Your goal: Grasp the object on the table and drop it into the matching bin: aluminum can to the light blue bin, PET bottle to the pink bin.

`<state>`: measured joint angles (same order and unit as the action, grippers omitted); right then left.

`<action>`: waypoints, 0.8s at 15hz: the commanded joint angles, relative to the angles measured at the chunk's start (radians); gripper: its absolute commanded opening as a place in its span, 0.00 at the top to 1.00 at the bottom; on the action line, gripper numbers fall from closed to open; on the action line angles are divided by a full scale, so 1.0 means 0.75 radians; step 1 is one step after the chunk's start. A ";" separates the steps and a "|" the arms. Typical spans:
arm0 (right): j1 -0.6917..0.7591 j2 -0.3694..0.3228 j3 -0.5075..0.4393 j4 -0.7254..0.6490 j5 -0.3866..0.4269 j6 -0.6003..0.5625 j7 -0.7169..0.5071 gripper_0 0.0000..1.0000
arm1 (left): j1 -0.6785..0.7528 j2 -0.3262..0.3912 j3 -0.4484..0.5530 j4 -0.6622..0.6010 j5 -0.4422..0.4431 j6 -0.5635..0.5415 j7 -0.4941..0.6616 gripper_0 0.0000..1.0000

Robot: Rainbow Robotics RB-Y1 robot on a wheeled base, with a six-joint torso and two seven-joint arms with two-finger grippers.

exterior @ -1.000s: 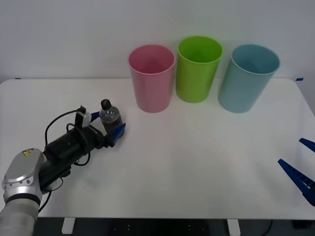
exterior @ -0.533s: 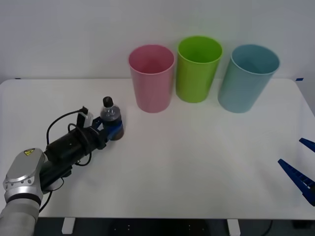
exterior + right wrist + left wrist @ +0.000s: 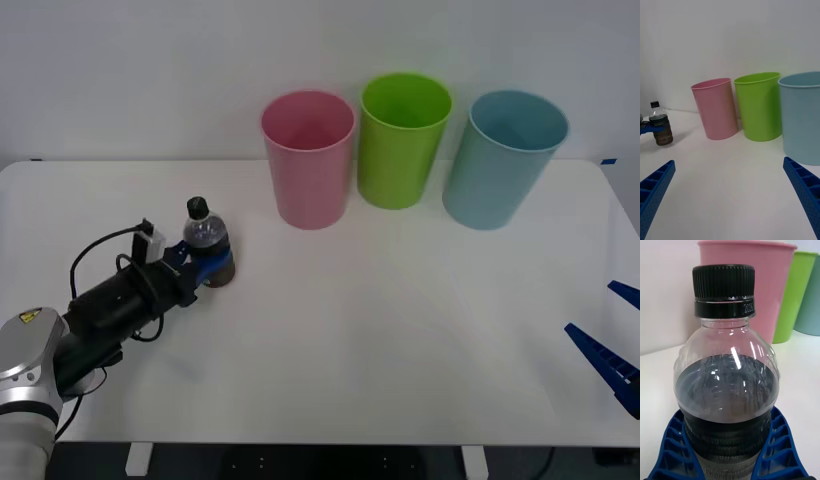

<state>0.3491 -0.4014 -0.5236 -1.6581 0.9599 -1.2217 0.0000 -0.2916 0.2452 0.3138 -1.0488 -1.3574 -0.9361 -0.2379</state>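
Your left gripper (image 3: 203, 266) is now pinching the PET bottle (image 3: 207, 254) and drawing it back left, farther from the pink bin (image 3: 308, 160), seemingly just off the table (image 3: 400, 330), so transport remains, while your right gripper (image 3: 612, 352) is idling spread.

Upright black-capped PET bottle (image 3: 207, 243) on table (image 3: 400, 320), left of pink bin (image 3: 309, 160)

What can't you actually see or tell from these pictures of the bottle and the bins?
- Bottle base: left wrist view, cut off by the picture's edge and wrapped by the left end effector.
- Bottle's label text: front view, too small.
- Pink bin floor: front view, hidden by its own wall.
- Right end effector: front view, partly cut off by the edge.
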 commanded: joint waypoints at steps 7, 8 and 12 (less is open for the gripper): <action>0.000 0.000 0.000 0.000 0.000 0.000 0.000 0.00 | 0.358 0.070 0.013 -0.592 0.204 -0.002 0.270 1.00; 0.000 0.000 0.000 0.000 0.000 0.000 0.000 0.00 | 0.397 0.072 0.027 -0.667 0.221 -0.002 0.325 1.00; 0.000 0.000 0.000 0.000 0.000 0.000 0.000 0.00 | 0.481 0.074 0.077 -0.882 0.239 0.007 0.493 1.00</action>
<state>0.3490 -0.4014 -0.5236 -1.6581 0.9599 -1.2217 0.0000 0.0627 0.3007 0.3656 -1.6877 -1.1788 -0.9343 0.1108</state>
